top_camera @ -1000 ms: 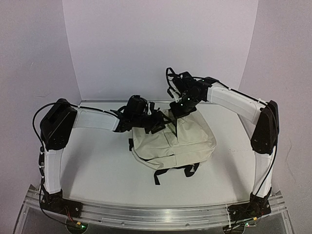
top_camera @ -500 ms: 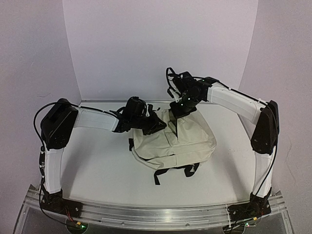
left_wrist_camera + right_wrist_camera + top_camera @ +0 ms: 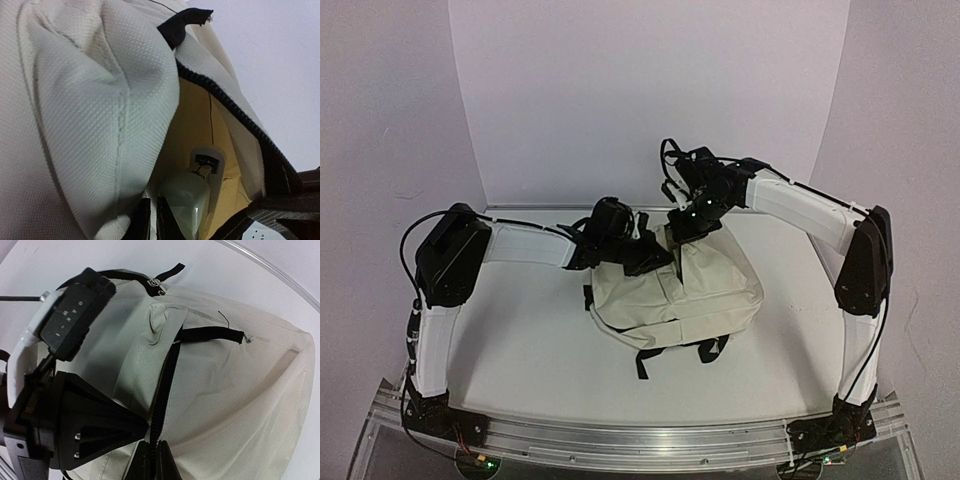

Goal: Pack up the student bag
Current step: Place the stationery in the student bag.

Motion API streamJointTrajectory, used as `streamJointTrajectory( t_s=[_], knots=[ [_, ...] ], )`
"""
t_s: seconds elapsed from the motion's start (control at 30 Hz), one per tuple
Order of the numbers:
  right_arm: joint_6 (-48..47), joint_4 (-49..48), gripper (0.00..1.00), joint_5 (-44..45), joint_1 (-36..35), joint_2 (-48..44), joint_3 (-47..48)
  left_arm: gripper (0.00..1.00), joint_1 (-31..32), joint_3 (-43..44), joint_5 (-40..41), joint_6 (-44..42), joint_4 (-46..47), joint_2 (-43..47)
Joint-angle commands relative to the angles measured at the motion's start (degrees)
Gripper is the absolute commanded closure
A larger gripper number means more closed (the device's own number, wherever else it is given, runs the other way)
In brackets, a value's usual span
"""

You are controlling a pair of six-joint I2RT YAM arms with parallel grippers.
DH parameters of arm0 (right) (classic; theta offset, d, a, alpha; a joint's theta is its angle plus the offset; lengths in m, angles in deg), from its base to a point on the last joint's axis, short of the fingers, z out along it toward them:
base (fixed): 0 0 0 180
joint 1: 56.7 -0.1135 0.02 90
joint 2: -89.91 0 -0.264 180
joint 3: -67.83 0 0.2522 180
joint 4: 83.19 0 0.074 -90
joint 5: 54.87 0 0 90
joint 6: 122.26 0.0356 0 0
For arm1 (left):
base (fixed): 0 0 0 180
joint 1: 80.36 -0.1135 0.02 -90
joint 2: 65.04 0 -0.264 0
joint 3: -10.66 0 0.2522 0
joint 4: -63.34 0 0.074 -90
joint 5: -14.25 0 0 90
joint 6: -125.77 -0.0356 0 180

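Note:
The student bag [image 3: 695, 290], a cream backpack with black zippers, lies mid-table. My left gripper [image 3: 650, 258] is at its upper left rim and my right gripper [image 3: 678, 232] at its top. In the left wrist view the left gripper [image 3: 151, 220] is shut on a strip of the bag's cream fabric [image 3: 75, 125]. Beside it the mouth gapes, showing tan lining [image 3: 195, 120] and a pale green rounded object [image 3: 186, 200] inside. The right wrist view shows my right gripper [image 3: 152, 460] shut on the black zipper edge [image 3: 167, 375] of the bag [image 3: 240, 390].
Black shoulder straps [image 3: 680, 352] trail from the bag's near side towards the arm bases. A black fabric loop [image 3: 210, 334] sticks out near the top seam. White walls close the table at the back and both sides.
My left gripper has closed onto the bag's fabric at the mouth and shifted slightly right. The right gripper has kept its hold, and the bag has stayed in place.

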Motion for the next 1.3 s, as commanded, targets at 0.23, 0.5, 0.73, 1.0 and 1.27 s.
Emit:
streamJointTrajectory(
  t_s=[0.23, 0.5, 0.73, 1.0, 1.27],
  knots=[
    [0.78, -2.30, 1.00, -2.93, -0.59, -2.89, 0.85, 0.91, 0.25, 6.81, -8.63, 0.09, 7.62, -7.68],
    [1.56, -2.26, 1.00, -3.51, -0.59, -2.08, 1.14, 0.84, 0.16, 8.73, -10.65, -0.29, 9.11, -8.99],
    [-0.27, -2.33, 1.00, -2.40, -0.20, -3.43, -0.28, 0.60, -0.61, -1.98, -8.48, -3.31, 7.03, 2.02],
    [-4.13, -2.42, 0.95, -10.51, 1.12, -4.06, -6.02, 0.37, -1.14, -12.96, 0.17, -6.90, -1.98, 16.05],
    [-4.13, -2.39, 0.72, -15.29, 1.25, 0.79, -8.66, 0.11, -1.58, -21.12, 7.44, -3.09, -5.94, 21.32]
  ],
)
